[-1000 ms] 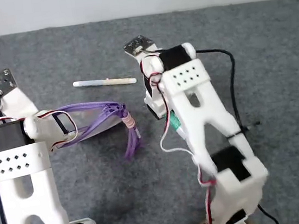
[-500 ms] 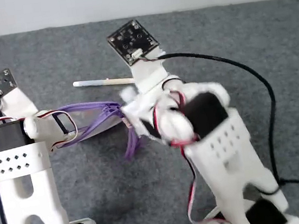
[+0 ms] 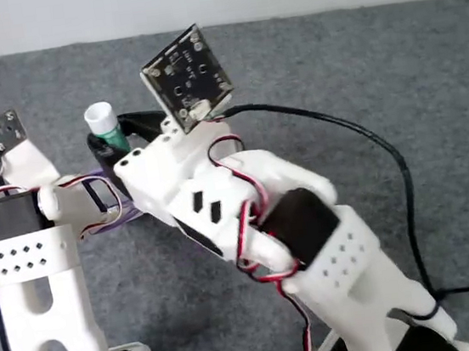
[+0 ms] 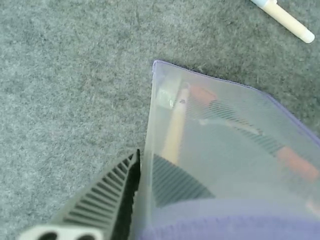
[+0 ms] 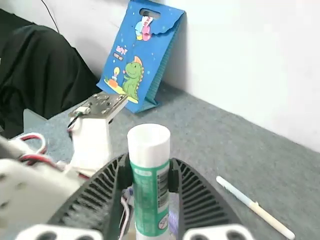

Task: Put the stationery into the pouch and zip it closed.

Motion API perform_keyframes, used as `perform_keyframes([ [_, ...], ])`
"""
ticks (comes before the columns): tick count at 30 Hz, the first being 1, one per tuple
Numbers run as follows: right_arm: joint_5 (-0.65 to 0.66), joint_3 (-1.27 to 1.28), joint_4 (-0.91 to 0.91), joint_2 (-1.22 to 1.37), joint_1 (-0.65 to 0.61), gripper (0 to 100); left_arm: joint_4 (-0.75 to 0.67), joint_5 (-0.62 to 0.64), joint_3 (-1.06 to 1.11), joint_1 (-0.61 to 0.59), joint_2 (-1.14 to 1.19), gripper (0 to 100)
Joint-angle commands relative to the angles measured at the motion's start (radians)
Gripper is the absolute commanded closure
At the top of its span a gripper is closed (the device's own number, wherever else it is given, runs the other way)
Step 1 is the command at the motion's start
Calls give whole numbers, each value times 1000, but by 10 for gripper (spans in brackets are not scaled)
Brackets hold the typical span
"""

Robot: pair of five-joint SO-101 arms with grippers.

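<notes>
My left gripper (image 4: 145, 197) is shut on the edge of the translucent pouch (image 4: 225, 150) with purple trim, which has pens inside. In the high view the left gripper (image 3: 92, 197) holds the pouch (image 3: 107, 215) at the table's left, mostly hidden under the right arm. My right gripper (image 3: 111, 146) is shut on a green glue stick (image 3: 104, 125) with a white cap, held upright above the pouch's far end. The right wrist view shows the glue stick (image 5: 149, 175) clamped between the black fingers (image 5: 195, 195). A white pen (image 5: 255, 207) lies on the carpet beyond the pouch, and the pen (image 4: 285, 17) shows near the pouch's far edge.
Grey carpet covers the table. A blue gift bag (image 5: 142, 55) leans against the white wall at the back. The left arm's wrist camera board (image 3: 0, 131) stands close to the glue stick. The right arm's black cable (image 3: 387, 165) trails to the right.
The right arm swung from the right of the pouch across to the left, carrying the glue stick up and over the pouch. It now covers the pen and most of the pouch. The left arm kept still.
</notes>
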Motion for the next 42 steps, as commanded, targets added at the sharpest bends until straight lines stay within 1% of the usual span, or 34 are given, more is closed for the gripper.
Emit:
perform_keyframes([
  [1, 6, 126, -157, -41, -10, 991, 3, 9, 54, 8, 18, 987],
  [5, 104, 276, -266, -51, -4, 991, 3, 9, 50, 6, 18, 987],
  [9, 189, 410, -288, -122, -1, 987, 3, 9, 50, 6, 18, 987],
  [11, 209, 465, -280, -154, 1, 974, 2, 9, 50, 6, 18, 987],
  [13, 212, 497, -277, -193, 8, 914, 0, 9, 50, 6, 18, 987],
  [16, 212, 496, -232, -237, 18, 777, -2, 9, 50, 6, 18, 987],
  [17, 212, 486, -213, -243, 18, 749, -2, 9, 50, 6, 18, 987],
  [18, 209, 471, -191, -246, 21, 742, -2, 9, 50, 6, 18, 987],
  [21, 203, 391, -125, -242, 38, 790, -2, 9, 50, 6, 18, 987],
  [24, 153, 322, -105, -222, 87, 863, -2, 9, 50, 6, 18, 987],
  [28, 140, 247, -56, -127, 193, 938, 3, 9, 50, 6, 18, 987],
  [32, 140, 137, 7, 4, 266, 950, 5, 9, 50, 6, 18, 987],
  [39, 141, -77, 186, 266, 326, 948, 5, 9, 50, 6, 18, 987],
  [42, 147, -166, 234, 397, 351, 947, 5, 9, 50, 6, 18, 987],
])
